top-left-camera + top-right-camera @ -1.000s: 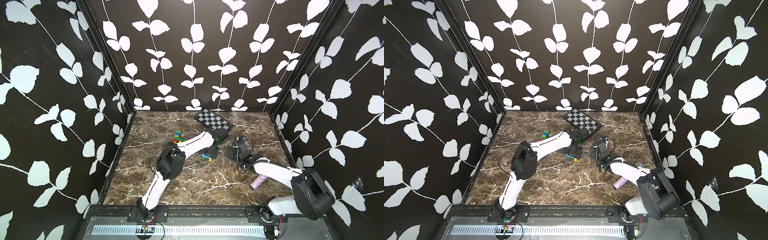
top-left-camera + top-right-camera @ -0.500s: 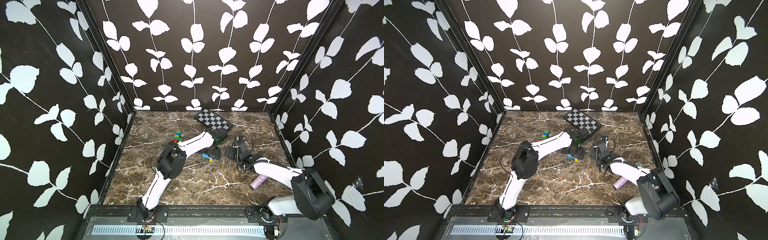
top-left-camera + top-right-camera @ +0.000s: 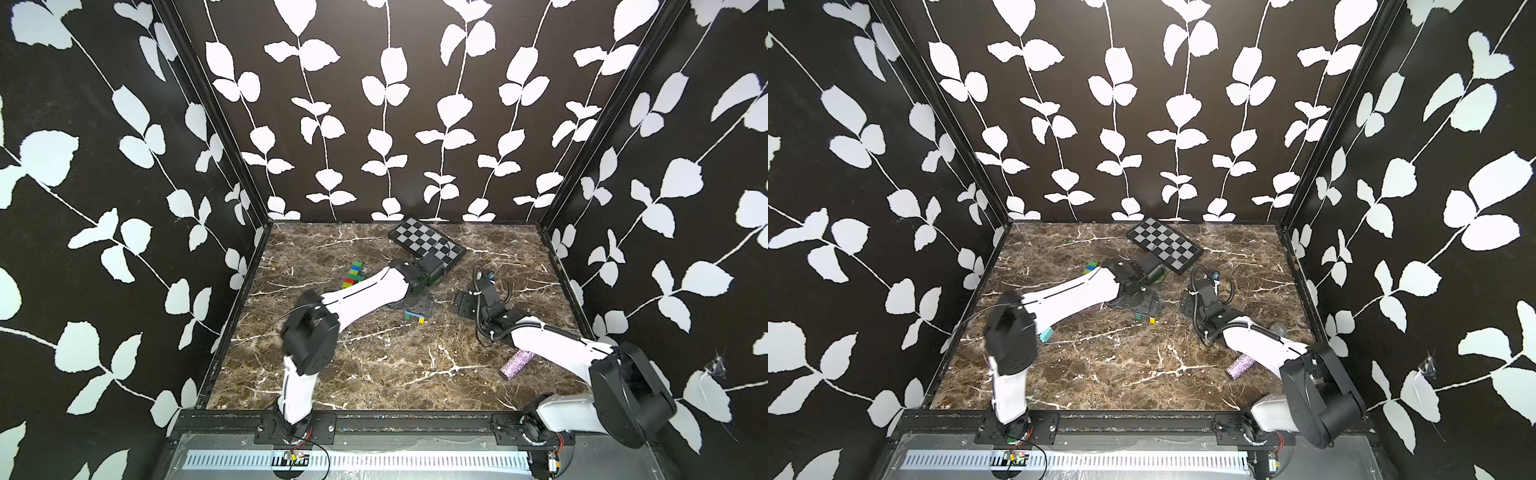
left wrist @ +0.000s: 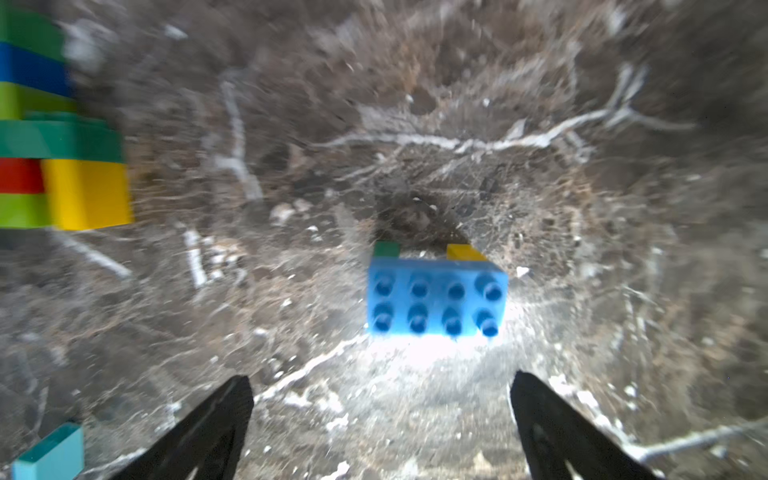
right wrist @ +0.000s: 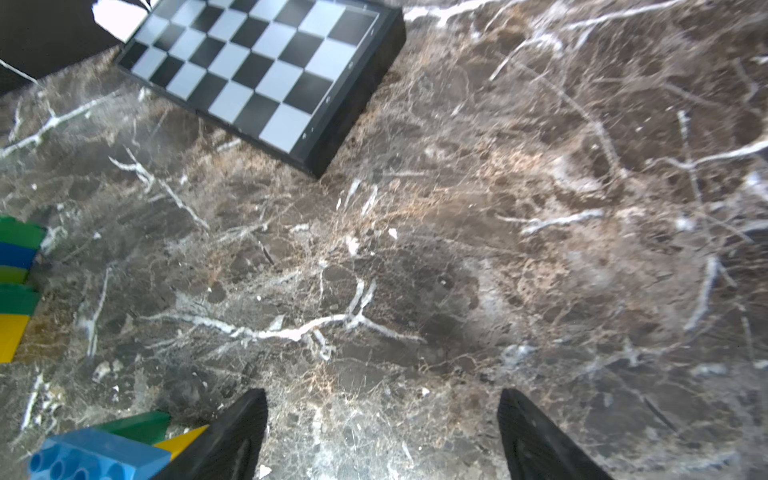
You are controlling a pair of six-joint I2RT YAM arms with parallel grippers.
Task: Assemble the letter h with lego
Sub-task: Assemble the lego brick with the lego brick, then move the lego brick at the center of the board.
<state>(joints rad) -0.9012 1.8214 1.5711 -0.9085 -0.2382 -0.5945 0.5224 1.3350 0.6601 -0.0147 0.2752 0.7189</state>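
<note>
**Blue-topped lego piece, lying free ahead of the left hand**

- Worktop (image 3: 374, 365): brown marble, carries everything listed.
- Left hand (image 4: 380, 378): low over the middle of the worktop, jaws spread wide, nothing between them. It is the nearer hand to the piece.
- Right hand (image 5: 382, 392): jaws apart and empty. The piece lies just outside one jaw, not in the gap.
- Checkered board (image 3: 426, 243): behind both hands, no part in this.
- Colour stack (image 4: 54, 124): joined bricks in dark green, blue, lime, red and yellow. It lies flat, off to one side of the left hand and well apart from the piece.
- Blue-topped piece (image 4: 436, 297): an eight-stud blue brick seated on a dark green and a yellow brick, resting on the worktop.
  - Position: straight ahead of the left hand, not yet between its jaws.
  - Long axis: runs across the hand, in line with the gap from jaw to jaw.
  - Judgement: a straight advance would likely bring the jaws onto its short ends. Taking the long sides would need a wrist turn.
- Pale blue brick (image 4: 50, 453): loose, beside the left arm.

Change since a second ago: the left hand's jaws have spread. The piece lies in about the same spot, and the right hand has hardly shifted.
</note>
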